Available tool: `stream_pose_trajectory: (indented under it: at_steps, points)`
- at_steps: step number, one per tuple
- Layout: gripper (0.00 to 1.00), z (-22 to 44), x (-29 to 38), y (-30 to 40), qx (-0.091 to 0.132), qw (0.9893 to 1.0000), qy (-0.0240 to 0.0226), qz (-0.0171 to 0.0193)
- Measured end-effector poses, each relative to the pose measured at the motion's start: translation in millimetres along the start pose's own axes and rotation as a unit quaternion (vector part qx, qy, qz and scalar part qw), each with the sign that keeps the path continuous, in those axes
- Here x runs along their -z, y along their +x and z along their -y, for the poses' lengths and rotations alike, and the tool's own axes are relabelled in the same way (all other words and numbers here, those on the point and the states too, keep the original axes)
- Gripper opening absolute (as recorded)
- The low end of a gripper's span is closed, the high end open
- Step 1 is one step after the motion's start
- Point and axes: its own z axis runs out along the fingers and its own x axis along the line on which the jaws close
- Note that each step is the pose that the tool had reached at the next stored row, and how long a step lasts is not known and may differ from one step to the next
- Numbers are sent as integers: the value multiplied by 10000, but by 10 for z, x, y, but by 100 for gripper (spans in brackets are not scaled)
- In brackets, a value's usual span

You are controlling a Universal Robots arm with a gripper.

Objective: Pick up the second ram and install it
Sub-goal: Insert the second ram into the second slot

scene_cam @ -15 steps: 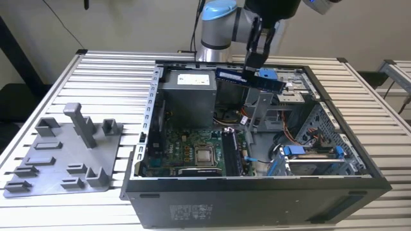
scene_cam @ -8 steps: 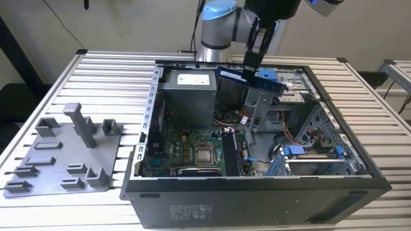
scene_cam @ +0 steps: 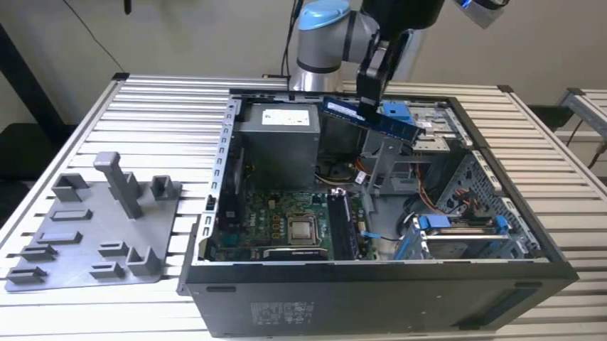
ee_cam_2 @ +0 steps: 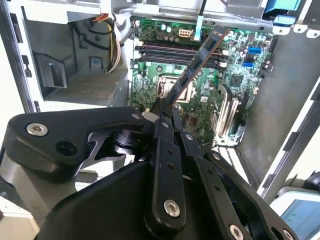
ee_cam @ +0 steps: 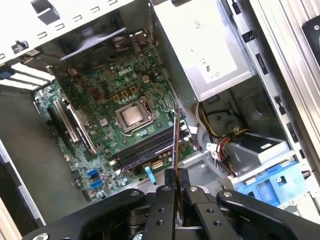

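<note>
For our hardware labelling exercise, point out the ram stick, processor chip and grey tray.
second ram (scene_cam: 394,126): exterior view, board's face.
processor chip (ee_cam: 132,116): first wrist view, lid centre.
grey tray (scene_cam: 152,227): exterior view, bare base.

Open case (scene_cam: 379,298) on the tabletop (scene_cam: 161,106): its upper side is uncovered, giving free access from above. The tool (scene_cam: 365,106), clamped on the second ram (scene_cam: 374,119), hangs in clear air over the interior. Memory slots (ee_cam: 145,150) lie just beside the processor (ee_cam: 132,115); the power supply (scene_cam: 275,142), a cable bundle (ee_cam: 222,142) and the drive cage (scene_cam: 460,238) stand around them, narrowing the descent. The fixture tray (scene_cam: 85,241) stands well apart, outside the case.
</note>
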Motion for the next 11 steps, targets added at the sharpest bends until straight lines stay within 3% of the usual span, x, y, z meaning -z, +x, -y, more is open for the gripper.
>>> stream_pose_trajectory:
  at_steps: [8,11]
  points:
    - [13,14,0,25,-231,9997,7,13]
    - [13,15,0,26,-418,9991,13,23]
